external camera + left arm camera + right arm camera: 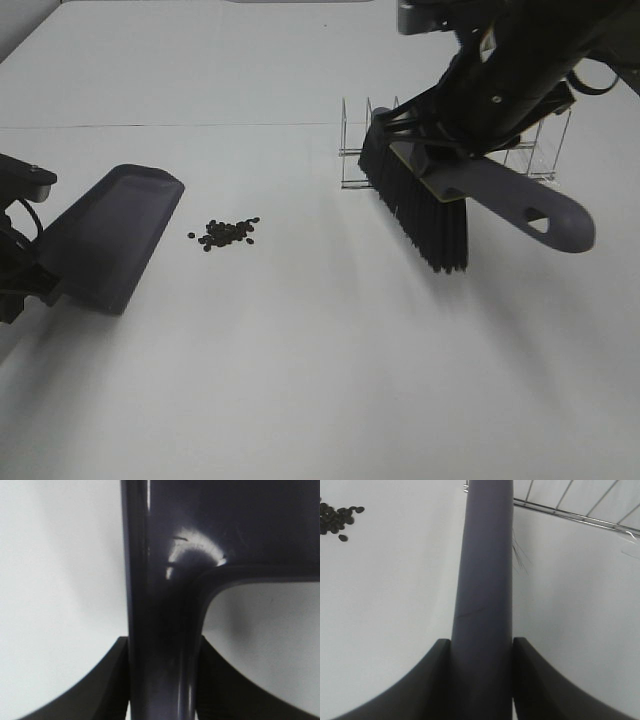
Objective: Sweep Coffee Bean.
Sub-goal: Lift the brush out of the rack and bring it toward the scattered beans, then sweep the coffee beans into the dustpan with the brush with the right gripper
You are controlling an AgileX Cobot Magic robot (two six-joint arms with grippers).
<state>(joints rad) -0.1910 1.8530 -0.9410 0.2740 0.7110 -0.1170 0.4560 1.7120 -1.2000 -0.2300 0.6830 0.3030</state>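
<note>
Coffee bean (227, 233) cluster lies loose on white table (320, 400), near dustpan (112, 235), to its right in high view, not touching it. Left gripper (162, 677) clamped tight on dustpan handle, pan tilted. Right gripper (482, 680) closed around handle of brush (425, 205), bristles pointing down. Bristle tips seem raised off table, hard to tell. Brush well right of beans, in front of wire rack (545, 160).

No legible text, label, brand, number: dustpan (110, 235), brush (420, 205), wire rack (350, 150), table (320, 380) unmarked.
</note>
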